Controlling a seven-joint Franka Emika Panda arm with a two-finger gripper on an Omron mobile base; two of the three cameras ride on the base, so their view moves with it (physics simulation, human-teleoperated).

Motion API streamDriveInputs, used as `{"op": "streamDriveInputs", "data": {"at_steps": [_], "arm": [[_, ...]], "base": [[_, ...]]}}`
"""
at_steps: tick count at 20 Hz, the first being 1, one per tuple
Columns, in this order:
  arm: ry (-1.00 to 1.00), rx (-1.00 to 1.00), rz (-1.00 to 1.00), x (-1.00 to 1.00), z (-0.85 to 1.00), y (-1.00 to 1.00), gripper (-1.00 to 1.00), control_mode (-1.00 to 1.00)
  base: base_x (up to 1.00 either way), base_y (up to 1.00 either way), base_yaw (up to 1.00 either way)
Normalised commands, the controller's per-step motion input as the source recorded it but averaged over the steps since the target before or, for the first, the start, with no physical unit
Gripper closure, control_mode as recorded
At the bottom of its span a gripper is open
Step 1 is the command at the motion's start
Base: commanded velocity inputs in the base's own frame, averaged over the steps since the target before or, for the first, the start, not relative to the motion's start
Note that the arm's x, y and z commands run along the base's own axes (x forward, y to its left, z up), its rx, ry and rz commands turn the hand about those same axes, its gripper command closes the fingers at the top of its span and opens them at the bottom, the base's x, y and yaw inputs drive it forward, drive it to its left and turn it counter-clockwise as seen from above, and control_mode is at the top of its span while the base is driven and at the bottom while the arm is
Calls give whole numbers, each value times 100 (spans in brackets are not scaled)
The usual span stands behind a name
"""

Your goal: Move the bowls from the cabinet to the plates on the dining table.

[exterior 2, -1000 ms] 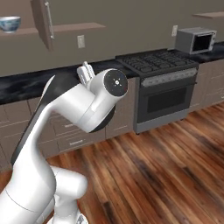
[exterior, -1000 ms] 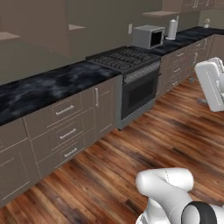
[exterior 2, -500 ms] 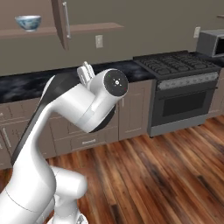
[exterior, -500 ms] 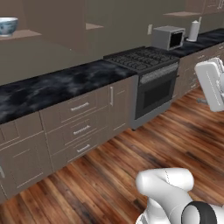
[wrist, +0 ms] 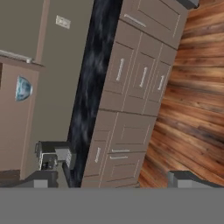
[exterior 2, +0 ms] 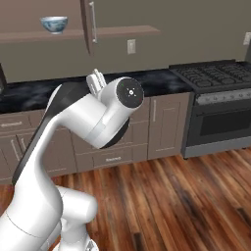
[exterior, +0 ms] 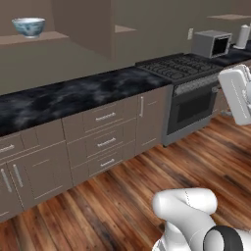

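A white bowl with a blue pattern (exterior: 28, 27) (exterior 2: 54, 24) stands upright on the plain brown shelf (exterior: 46, 37) (exterior 2: 112, 32) of the cabinet. The cabinet's door (exterior 2: 90, 23) hangs open beside the bowl and carries a slim silver bar handle. In the rolled hand view the same bowl (wrist: 22, 89) shows at the far left. My gripper (wrist: 114, 180) is open with nothing between its fingertips. It is raised in front of the base, well short of the shelf. The plates and the dining table are out of view.
A black marble counter (exterior: 73, 95) over taupe drawers runs below the shelf. To the right stand a stove (exterior: 188, 73) (exterior 2: 218, 78) and a microwave (exterior: 211, 43). A small dark appliance (wrist: 54, 155) sits on the counter. Wooden floor (exterior 2: 186, 196) lies between the base and the cabinets.
The whole scene has slid to the right in both base views, so the base has moved; the bowl's shelf has come further into view. The arm keeps its pose and the gripper stays open.
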Motion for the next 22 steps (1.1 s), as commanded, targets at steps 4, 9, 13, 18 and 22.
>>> {"op": "streamDriveInputs", "data": {"at_steps": [4, 9, 13, 18, 22], "arm": [[0, 0, 0, 0, 0, 0, -100, 100], [0, 0, 0, 0, 0, 0, -100, 100], [0, 0, 0, 0, 0, 0, -100, 100], [0, 0, 0, 0, 0, 0, -100, 100], [0, 0, 0, 0, 0, 0, -100, 100]], "base": [[0, 0, 25], [0, 0, 25], [0, 0, 25], [-1, 3, 24], [-4, 19, 22]]}}
